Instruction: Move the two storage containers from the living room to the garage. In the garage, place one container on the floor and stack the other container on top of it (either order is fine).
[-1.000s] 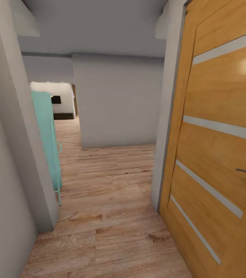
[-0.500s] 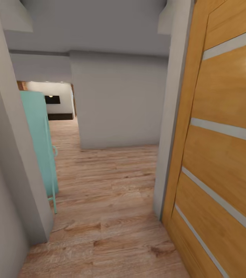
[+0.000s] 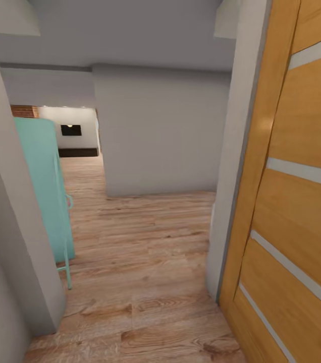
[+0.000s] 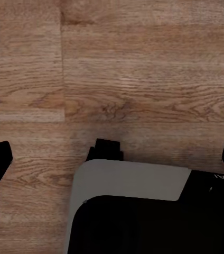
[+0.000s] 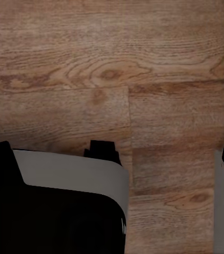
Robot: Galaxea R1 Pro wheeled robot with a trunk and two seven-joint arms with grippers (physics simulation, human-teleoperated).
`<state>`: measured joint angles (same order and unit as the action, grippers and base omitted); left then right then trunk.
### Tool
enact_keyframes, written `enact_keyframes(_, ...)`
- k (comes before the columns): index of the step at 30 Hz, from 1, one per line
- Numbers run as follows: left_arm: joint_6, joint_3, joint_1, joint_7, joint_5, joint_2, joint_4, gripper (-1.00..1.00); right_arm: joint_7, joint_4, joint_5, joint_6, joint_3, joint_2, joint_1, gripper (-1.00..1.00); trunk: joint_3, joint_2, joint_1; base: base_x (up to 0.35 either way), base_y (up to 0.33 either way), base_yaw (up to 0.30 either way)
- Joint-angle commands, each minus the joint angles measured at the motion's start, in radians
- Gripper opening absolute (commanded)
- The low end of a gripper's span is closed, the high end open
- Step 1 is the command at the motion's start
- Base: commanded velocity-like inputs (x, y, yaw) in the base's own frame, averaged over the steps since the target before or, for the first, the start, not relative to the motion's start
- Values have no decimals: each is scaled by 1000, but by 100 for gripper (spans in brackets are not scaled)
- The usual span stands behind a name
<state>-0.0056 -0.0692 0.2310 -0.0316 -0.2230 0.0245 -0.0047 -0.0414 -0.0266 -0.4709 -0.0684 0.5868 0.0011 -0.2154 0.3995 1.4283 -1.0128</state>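
In the hallway, living room at eleven o'clock

From the head camera I am looking down a corridor with a light wood plank floor. The living room shows through the opening far ahead at about eleven o'clock: I can make out its pale back wall, a black TV mounted on it, a long dark cabinet beneath, and a strip of brick column at the opening's left edge.

Nearer to me, at nine o'clock, a mint-green folded ironing board stands upright, partly hidden behind a grey wall corner. Straight ahead at twelve o'clock a plain grey wall block closes the corridor. At three o'clock an orange wooden door with pale horizontal strips stands beside its grey frame.

On the left wrist camera, the left pincer hangs over the planks with its dark fingertips at opposite edges of the frame, spread wide, nothing between them. On the right wrist camera, the right pincer is likewise spread wide and empty above the planks, with a sliver of the door along one edge.
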Motion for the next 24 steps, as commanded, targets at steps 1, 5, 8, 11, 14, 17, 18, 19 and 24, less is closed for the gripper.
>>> enact_keyframes(1, -1, -8, 1, -2, -9, 0, 0, 100, 0, -3, -9, -5, 8, 0, -1, 100, 1, 1, -1, 321, 0, 222)
enact_keyframes(5, -1, -8, 1, -2, -9, 0, 0, 100, 0, -3, -8, -5, 8, 0, -1, 100, 1, 1, -1, 321, 0, 251)
enact_keyframes(8, -1, -8, 1, -2, -9, 0, 0, 100, 0, -3, -8, -5, 8, 0, -1, 100, 1, 1, -1, 321, 0, 265)
enact_keyframes(11, -1, -8, 1, -2, -9, 0, 0, 100, 0, -3, -8, -5, 8, 0, -1, 100, 1, 1, -1, 321, 0, 269)
enact_keyframes(14, -1, -8, 1, -2, -9, 0, 0, 100, 0, -3, -8, -5, 8, 0, -1, 100, 1, 1, -1, 321, 0, 265)
enact_keyframes(17, -1, -8, 1, -2, -9, 0, 0, 100, 0, -3, -8, -5, 8, 0, -1, 100, 1, 1, -1, 321, 0, 106)
enact_keyframes(18, -1, -8, 1, -2, -9, 0, 0, 100, 0, -3, -8, -5, 8, 0, -1, 100, 1, 1, -1, 321, 0, 40)
enact_keyframes(19, -1, -8, 1, -2, -9, 0, 0, 100, 0, -3, -8, -5, 8, 0, -1, 100, 1, 1, -1, 321, 0, 25)
enact_keyframes(24, -1, -8, 1, -2, -9, 0, 0, 100, 0, -3, -8, -5, 8, 0, -1, 100, 1, 1, -1, 321, 0, 8)
